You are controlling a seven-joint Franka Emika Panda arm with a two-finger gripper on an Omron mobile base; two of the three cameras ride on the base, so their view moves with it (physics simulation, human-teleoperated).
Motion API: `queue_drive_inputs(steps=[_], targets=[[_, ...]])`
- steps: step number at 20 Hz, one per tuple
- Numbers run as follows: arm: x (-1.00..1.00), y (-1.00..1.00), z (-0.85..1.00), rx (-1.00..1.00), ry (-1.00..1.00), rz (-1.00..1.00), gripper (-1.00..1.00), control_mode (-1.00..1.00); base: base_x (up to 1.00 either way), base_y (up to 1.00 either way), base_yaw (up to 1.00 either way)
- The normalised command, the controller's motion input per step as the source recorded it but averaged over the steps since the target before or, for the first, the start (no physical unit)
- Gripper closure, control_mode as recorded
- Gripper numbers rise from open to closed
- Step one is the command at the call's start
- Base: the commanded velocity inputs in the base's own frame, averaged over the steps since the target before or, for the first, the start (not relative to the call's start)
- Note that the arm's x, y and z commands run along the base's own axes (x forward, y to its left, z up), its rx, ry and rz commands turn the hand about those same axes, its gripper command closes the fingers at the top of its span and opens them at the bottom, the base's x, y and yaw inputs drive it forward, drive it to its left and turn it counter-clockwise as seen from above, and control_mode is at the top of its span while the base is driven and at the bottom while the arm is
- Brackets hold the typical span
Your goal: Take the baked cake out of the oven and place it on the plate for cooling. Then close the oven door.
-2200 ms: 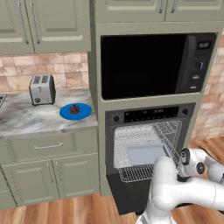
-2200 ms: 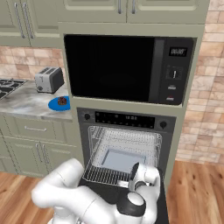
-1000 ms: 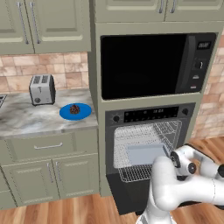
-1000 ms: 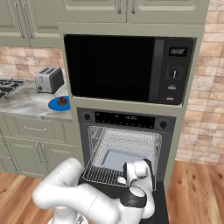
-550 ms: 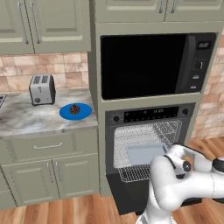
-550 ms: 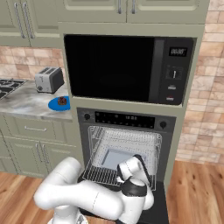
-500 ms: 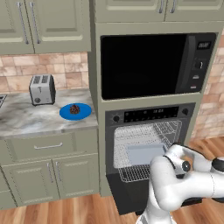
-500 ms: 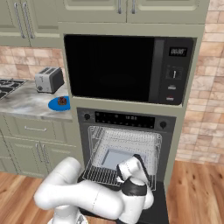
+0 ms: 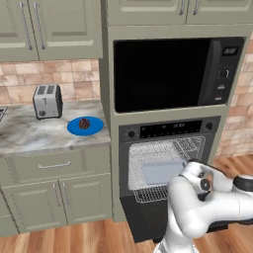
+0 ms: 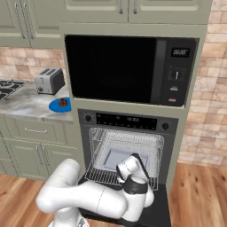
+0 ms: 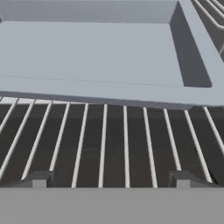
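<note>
The baked cake (image 9: 84, 123) sits on the blue plate (image 9: 74, 127) on the marble counter (image 9: 29, 136), well away from the jaws and off to their left, with the toaster (image 9: 47, 101) just beyond the plate. The oven (image 10: 126, 122) is open, its oven door (image 10: 155, 215) dropped flat below the jaws. The gripper (image 11: 109, 179) hangs with its jaws spread wide, nothing between them, directly over the front wires of the pulled-out oven rack (image 11: 113, 144). Just ahead of the fingertips (image 11: 40, 178) a shallow grey baking tray (image 11: 131, 94) rests on that rack. The black microwave (image 10: 119, 68) sits above the oven.
</note>
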Motion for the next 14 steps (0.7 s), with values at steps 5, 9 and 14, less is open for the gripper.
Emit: queue_drive_inputs(steps=[5, 9, 14], targets=[[0.23, 0.08, -0.21, -0.03, 0.05, 0.0, -1.0, -1.0, 0.0, 0.0, 0.0], [0.25, 0.08, -0.16, -0.01, 0.02, 0.0, -1.0, -1.0, 0.0, 0.0, 0.0], [0.29, 0.09, -0.19, -0.01, 0.0, 0.0, -1.0, -1.0, 0.0, 0.0, 0.0]])
